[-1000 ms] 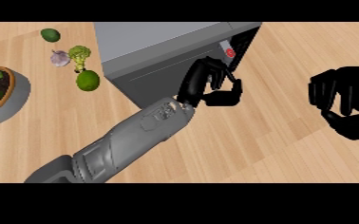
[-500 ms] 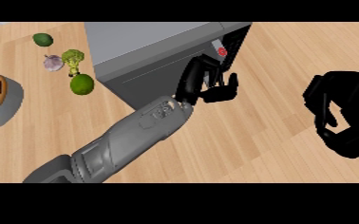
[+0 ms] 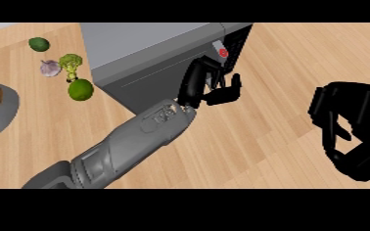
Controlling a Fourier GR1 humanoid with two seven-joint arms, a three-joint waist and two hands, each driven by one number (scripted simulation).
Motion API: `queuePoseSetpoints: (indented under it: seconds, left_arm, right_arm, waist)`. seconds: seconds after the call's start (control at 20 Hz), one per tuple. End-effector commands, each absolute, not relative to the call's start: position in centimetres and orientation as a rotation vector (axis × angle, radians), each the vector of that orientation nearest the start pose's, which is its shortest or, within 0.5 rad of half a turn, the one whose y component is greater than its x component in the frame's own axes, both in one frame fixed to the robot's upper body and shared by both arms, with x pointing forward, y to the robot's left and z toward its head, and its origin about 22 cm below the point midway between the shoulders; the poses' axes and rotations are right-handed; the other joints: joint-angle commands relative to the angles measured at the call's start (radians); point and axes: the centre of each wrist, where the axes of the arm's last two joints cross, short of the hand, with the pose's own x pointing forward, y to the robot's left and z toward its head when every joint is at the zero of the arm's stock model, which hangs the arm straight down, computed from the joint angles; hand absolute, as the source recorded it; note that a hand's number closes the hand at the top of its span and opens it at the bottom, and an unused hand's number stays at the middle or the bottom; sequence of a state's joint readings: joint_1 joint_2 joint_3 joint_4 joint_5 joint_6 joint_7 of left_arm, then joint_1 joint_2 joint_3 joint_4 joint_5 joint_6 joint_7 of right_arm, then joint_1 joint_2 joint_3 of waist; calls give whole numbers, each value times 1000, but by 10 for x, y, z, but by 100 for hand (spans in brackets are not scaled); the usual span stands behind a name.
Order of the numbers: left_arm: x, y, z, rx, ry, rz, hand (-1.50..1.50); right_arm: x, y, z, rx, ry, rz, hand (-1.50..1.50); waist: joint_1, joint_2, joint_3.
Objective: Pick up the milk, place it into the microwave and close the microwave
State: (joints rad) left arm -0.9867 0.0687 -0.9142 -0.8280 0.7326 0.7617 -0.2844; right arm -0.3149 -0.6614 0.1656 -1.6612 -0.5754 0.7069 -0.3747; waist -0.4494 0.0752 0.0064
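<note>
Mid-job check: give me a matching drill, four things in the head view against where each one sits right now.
Things:
1. left hand
2. right hand
3. broccoli
4. garlic

Places:
A. near the view's right edge, over the counter
B. just left of the broccoli
C. at the microwave front, by its control panel
D. left of the microwave, next to the lime-green fruit

Pairs: 1-C, 2-A, 3-D, 4-B

The microwave [image 3: 145,49] stands on the counter [image 3: 267,132]; broccoli [image 3: 70,62] and garlic [image 3: 49,69] (just beside each other) lie to its left.
</note>
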Motion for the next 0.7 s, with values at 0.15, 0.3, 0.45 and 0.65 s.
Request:
queuePoseSetpoints:
  seconds: [0.15,0.3,0.45,0.65]
  left_arm:
    - [360,-10,80,57,-1824,-114,150]
    - [353,-4,62,-87,-1554,-109,150]
    - [358,3,80,-215,-1519,113,150]
    - [362,14,70,-288,-1445,183,150]
  right_arm:
    - [286,-286,143,946,-1957,898,150]
    - [275,-275,129,1000,-1750,1031,150]
    - [267,-266,118,1062,-1744,970,150]
    - [256,-262,111,1054,-1726,944,150]
  waist:
    - [13,-2,-4]
    - [11,37,-10]
    - [56,35,-19]
    - [78,28,-17]
